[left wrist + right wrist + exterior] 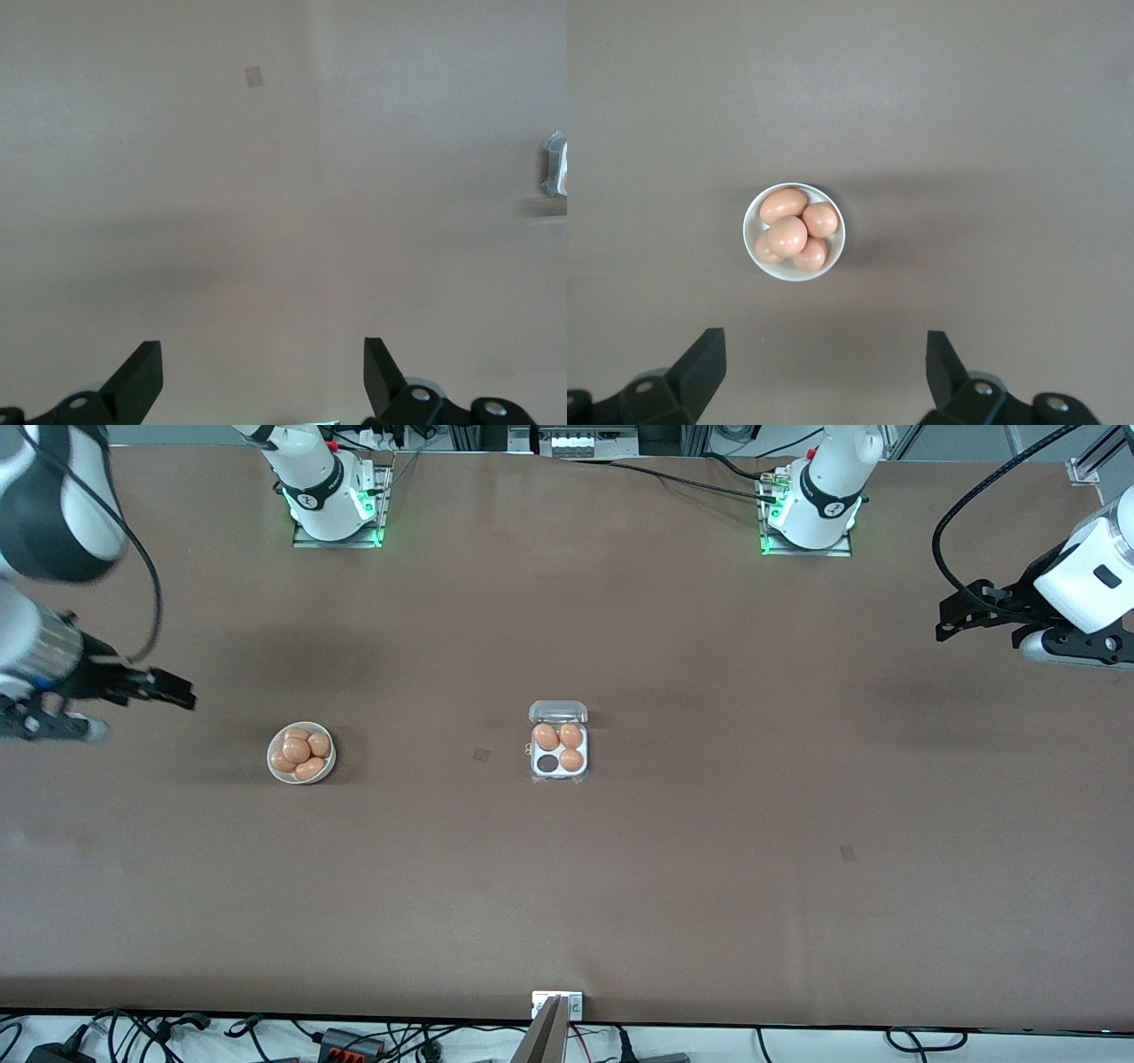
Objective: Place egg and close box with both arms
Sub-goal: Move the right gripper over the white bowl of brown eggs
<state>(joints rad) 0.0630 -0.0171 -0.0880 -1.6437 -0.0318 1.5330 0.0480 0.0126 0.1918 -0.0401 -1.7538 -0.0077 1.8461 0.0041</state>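
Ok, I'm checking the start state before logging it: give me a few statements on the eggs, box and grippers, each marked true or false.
1. The box holds three eggs, one cell empty. True.
2. The box lid is shut. False: it stands open.
3. The bowl holds several eggs. True.
4. The right gripper holds an egg. False: it is open and empty, over the table toward the right arm's end.
5. The left gripper is open and empty. True.

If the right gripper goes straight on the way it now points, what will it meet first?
Probably the bowl of eggs: it lies ahead of the open right gripper, slightly off centre; depth is unclear.
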